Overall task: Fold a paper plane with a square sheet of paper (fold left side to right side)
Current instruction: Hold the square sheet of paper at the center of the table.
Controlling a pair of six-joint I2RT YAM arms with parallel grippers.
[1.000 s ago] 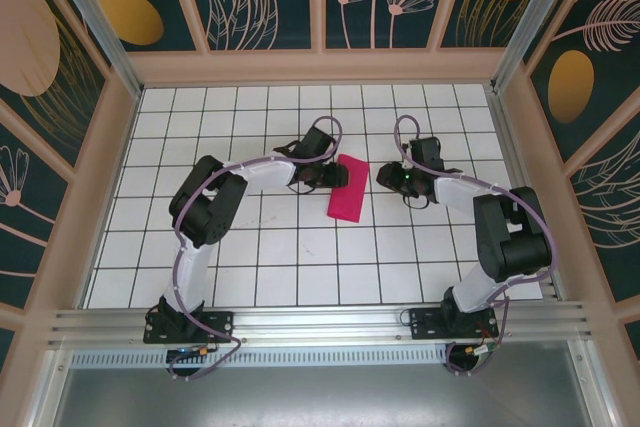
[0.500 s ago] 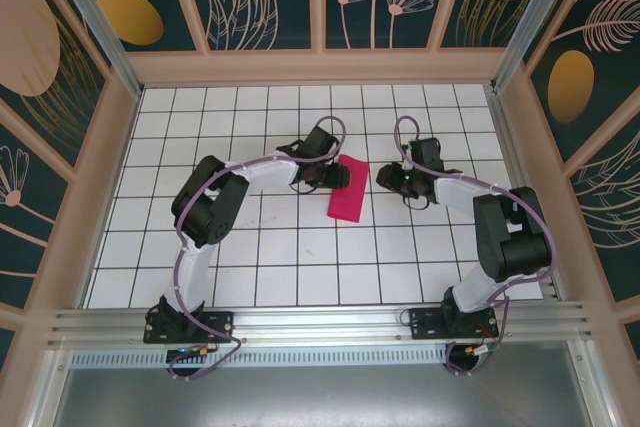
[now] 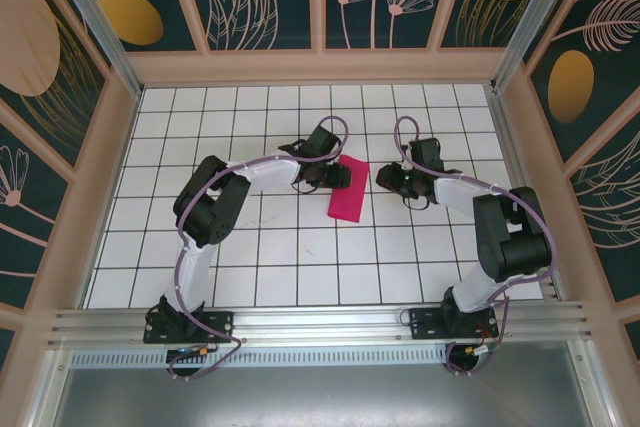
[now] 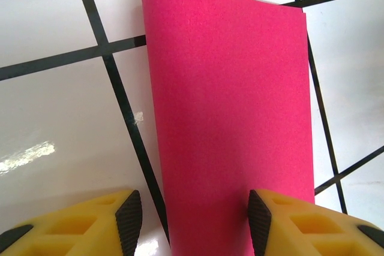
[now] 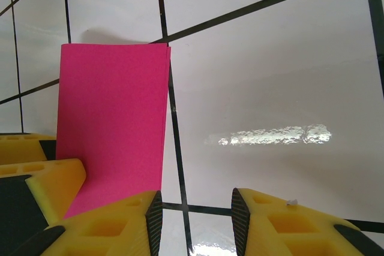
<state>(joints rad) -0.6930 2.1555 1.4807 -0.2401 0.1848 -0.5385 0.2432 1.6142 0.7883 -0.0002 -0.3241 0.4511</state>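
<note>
Left arm (image 3: 205,209) folded at elbow, forearm reaching inward; left gripper (image 4: 194,223) low, jaws apart. Right arm (image 3: 510,232) mirrors it; right gripper (image 5: 196,219) low, jaws apart, narrower gap. Grippers face each other, near, not touching

Left arm (image 3: 210,209) and right arm (image 3: 510,232): black joints, pale grey links, lilac cables (image 3: 181,267). Left tool (image 4: 195,220) and right tool (image 5: 197,220): yellow fingers (image 4: 72,229) with black pads (image 4: 129,220).
</note>
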